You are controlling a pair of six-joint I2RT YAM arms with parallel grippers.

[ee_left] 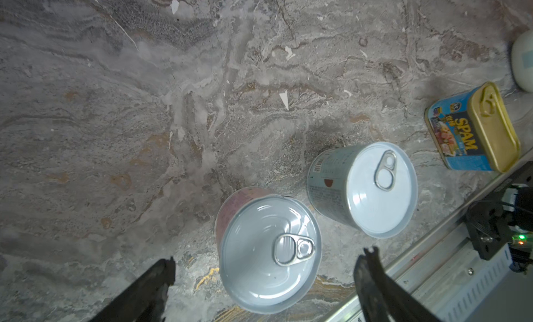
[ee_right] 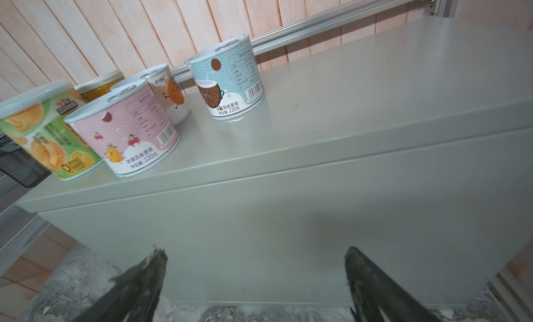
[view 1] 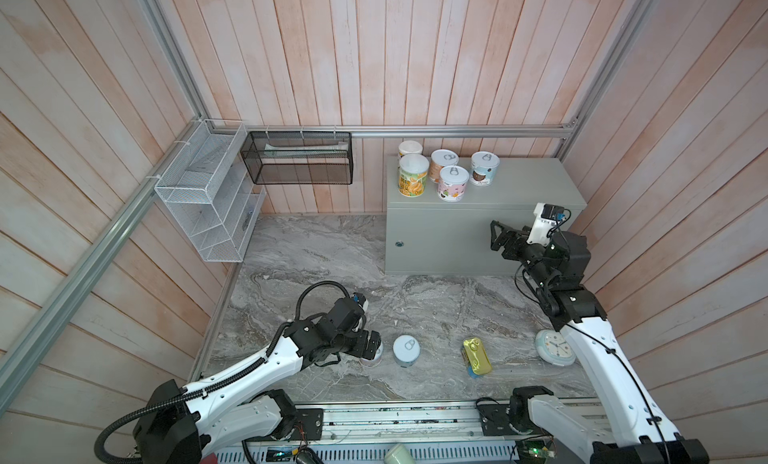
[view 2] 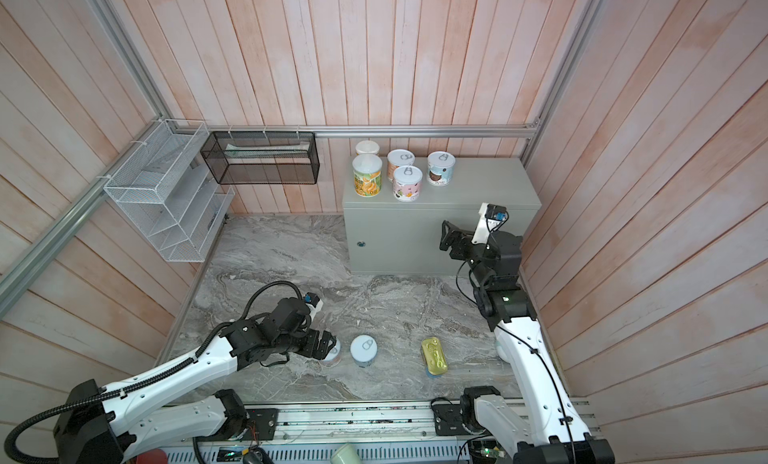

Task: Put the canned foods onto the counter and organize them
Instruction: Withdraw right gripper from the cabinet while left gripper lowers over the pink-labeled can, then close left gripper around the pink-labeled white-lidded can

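On the left, a white wire rack [view 1: 208, 200] is hung, and beside it a black mesh basket [view 1: 297, 158]. Below them, over the grey marble-patterned surface [view 1: 316, 250], the left end effector [ee_left: 270, 258] is held above a short round can with a faded pink label [ee_left: 253, 225]. The jaws are spread wide, one on each side of the silver pull-tab lid, and no contact with the can is seen. Just beside it a short round can with a pale blue label [view 1: 406, 349] is standing upright, also with a ring pull on top.

Further right, the large light-grey metal bench [view 1: 532, 183] is placed, with a small round lock on its front. Five cans are grouped on the left part of its flat top:
- a yellow-green can with a white lid [view 1: 413, 179]
- a second white-lidded can [view 1: 410, 149] behind it
- a peach-labelled pull-tab can [view 1: 444, 162]
- a pink-labelled pull-tab can with fruit drawings [view 1: 453, 182] in front of that one
- a light blue pull-tab can with a coconut drawing [view 1: 484, 168], standing a little apart

On the marble surface a flat gold oblong tin with a blue printed side [view 1: 477, 355] is found, its gold lid facing up. The right end effector [ee_right: 256, 251] is held before the front face of the bench with its jaws apart, and nothing is gripped. At the far right a round white clock [view 1: 552, 346] is lying.
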